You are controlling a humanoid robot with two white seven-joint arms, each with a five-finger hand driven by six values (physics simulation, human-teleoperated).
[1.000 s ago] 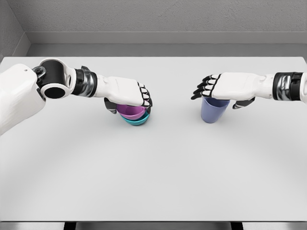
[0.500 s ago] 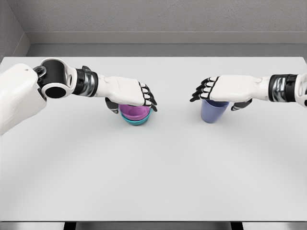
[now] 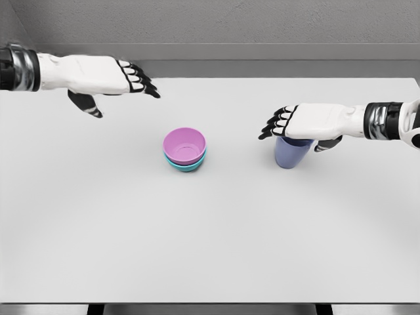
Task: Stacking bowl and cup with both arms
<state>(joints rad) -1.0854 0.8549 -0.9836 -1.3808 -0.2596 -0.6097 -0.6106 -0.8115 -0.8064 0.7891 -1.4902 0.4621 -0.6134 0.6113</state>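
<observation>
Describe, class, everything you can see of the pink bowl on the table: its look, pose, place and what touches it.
The pink bowl is a plain round bowl of smooth, matte, plastic-looking material, upright with its mouth open and nothing inside. It sits nested in a teal bowl, whose rim and lower side show beneath it. The pair stands on the white table, left of its middle. No hand touches it: the left hand hovers open, up and to its left, and the right hand is at a blue cup to its right.

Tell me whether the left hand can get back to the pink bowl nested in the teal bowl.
Probably yes. The left hand is open, up and to the left of the pink bowl, with only bare white table between them. The right hand sits over the blue cup, well aside.
</observation>
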